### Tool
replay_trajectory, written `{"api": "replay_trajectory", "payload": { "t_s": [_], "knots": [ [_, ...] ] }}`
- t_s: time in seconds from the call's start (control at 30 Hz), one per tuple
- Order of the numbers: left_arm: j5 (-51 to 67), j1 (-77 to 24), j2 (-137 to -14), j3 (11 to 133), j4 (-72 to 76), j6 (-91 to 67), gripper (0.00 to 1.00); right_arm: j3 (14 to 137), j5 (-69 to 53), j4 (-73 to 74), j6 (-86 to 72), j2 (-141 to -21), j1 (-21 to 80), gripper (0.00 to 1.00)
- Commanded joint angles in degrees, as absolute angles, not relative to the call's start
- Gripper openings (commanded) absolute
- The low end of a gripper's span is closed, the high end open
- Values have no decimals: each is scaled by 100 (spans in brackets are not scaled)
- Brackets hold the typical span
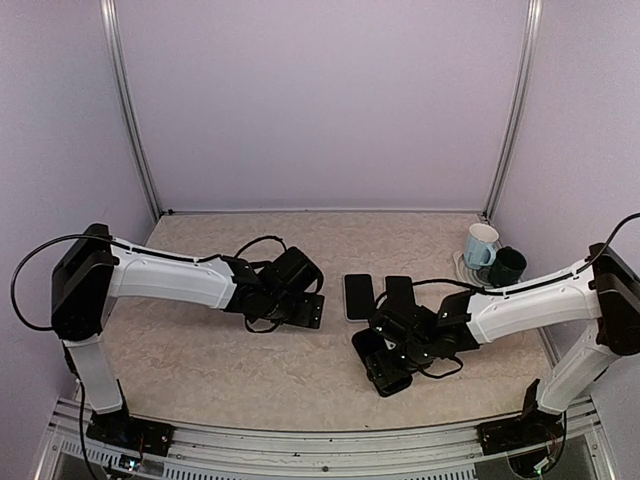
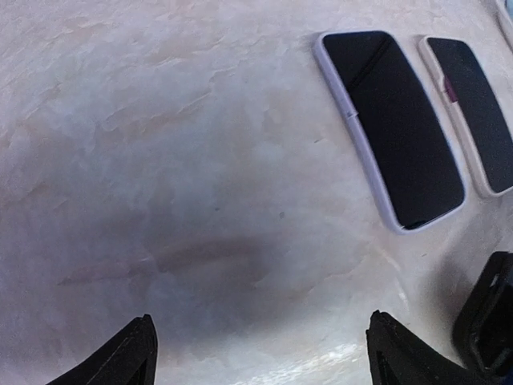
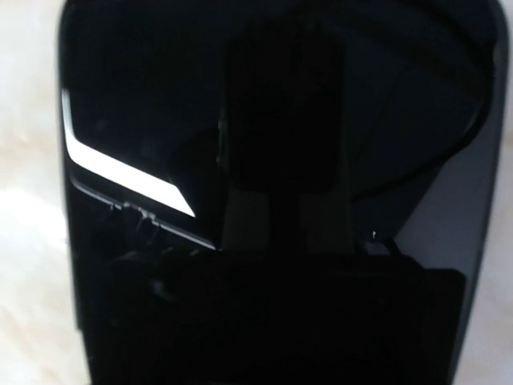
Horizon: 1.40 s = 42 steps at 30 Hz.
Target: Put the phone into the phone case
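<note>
— Phone? Flat on the table, glossy, filling the right wrist view. The right gripper is bent low; its grip is unreadable.
— Left gripper is spread wide and empty; its camera shows pale rims on two slabs.

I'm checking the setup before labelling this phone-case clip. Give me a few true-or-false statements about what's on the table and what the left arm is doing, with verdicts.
1. The light blue mug and the dark mug stand upright at the right side of the table. True.
2. The left fingers are clamped on a phone. False: they are spread, with only bare table between them.
3. The left slab and the right slab, both dark and flat, lie side by side between the arms. True.
4. The mugs stand between the two slabs. False: both mugs stand off to the right of the slabs.
</note>
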State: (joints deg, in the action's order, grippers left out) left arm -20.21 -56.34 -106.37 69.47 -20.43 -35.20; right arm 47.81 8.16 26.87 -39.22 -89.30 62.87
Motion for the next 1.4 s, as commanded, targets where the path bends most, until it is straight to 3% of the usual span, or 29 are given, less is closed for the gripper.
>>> {"api": "replay_trajectory", "payload": {
  "t_s": [0.0,0.07,0.23,0.43,0.8,1.13,1.37],
  "knots": [
    [-984,-5586,-10752,7042,-896,-3168,93,4649,1142,1774,-3683,-8800,6245,39],
    [-411,-5584,-10709,6870,-140,-3029,99,4548,1350,1567,-3606,-8815,6228,38],
    [414,-5554,-10972,6995,639,-2908,98,4150,1444,725,-3395,-8740,6076,37],
    [1344,-5326,-11503,7017,1222,-3324,79,3744,1729,-139,-3180,-8586,6066,37],
    [1745,-5174,-11795,6894,1507,-3844,77,3641,1701,-112,-3295,-8605,6038,35],
    [2139,-5184,-11829,6797,1978,-3971,67,3692,2023,-243,-3144,-8414,6029,34],
    [2241,-5177,-11806,6634,2393,-4099,55,3906,1974,-385,-2940,-8542,6021,34]
  ]
}}
